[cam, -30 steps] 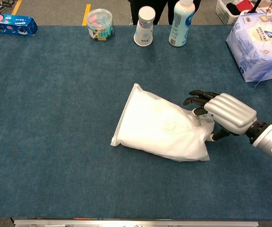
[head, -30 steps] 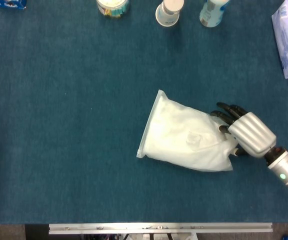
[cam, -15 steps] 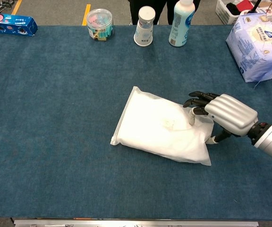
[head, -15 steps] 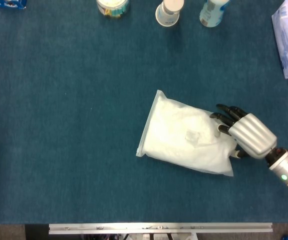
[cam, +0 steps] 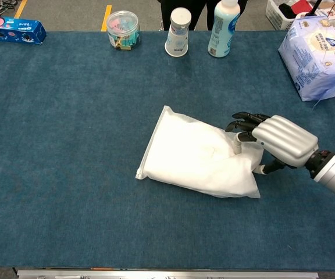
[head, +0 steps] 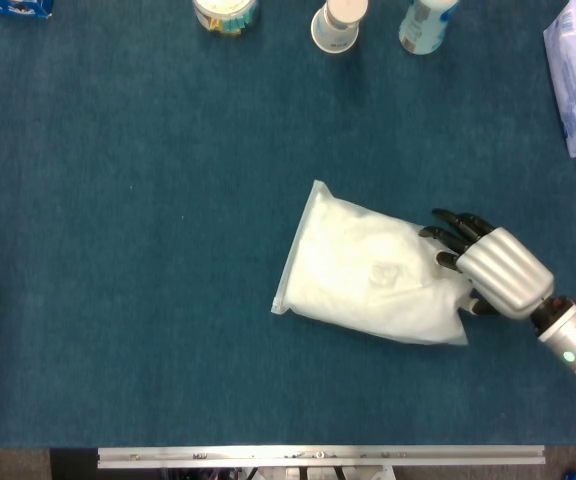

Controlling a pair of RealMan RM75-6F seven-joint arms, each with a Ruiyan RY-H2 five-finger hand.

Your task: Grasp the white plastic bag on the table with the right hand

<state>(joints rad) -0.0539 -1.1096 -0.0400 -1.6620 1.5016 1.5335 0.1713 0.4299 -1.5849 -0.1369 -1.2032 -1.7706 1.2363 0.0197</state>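
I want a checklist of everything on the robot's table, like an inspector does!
Surface: blue carpet-like table top, metal rail along the near edge.
Job's things: white plastic bag lying flat near the middle.
Clutter: at the far edge, blue box, clear jar, white-capped bottle, white bottle; tissue pack at far right.
Hands: right hand is opening at the bag's right end; left hand not in view.
Cables: nothing seen.
Surroundings: floor with yellow tape, basket behind the table.
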